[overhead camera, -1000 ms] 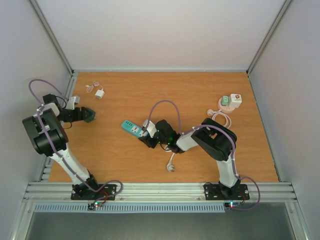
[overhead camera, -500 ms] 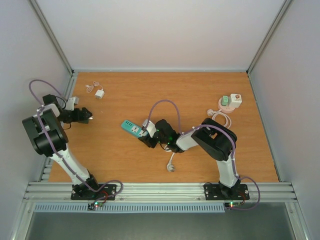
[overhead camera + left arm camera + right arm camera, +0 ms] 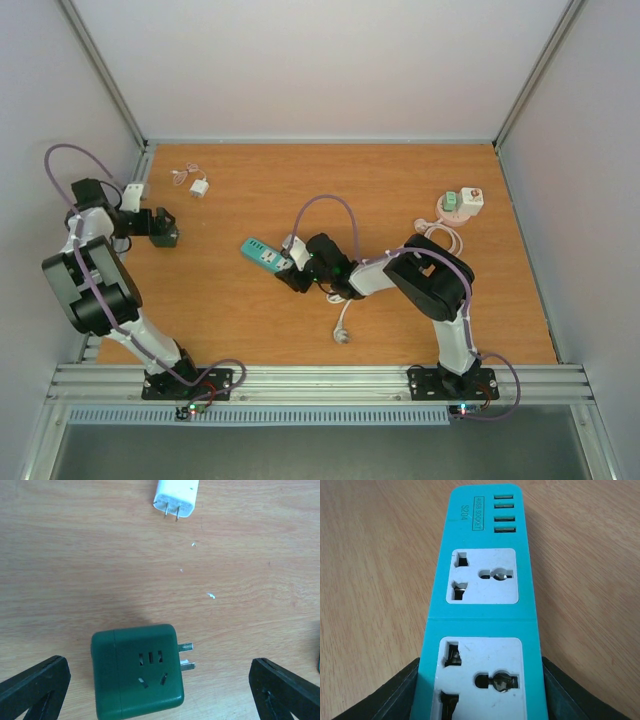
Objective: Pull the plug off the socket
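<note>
The right jaws are part-way closed on the near end of the teal power strip [image 3: 485, 605], one finger against each long side. The strip lies near the middle of the tabletop [image 3: 420, 180], sockets up, its far end pointing to 10 o'clock in the top view. At the tabletop's 9 o'clock the left jaws stand wide apart and hold nothing. Between them, touching neither, the dark green plug cube [image 3: 137, 672] rests on the wood, well apart from the strip, prongs pointing to 3 o'clock in the wrist view. Beyond it at 12 o'clock lies a white charger [image 3: 175, 497].
</note>
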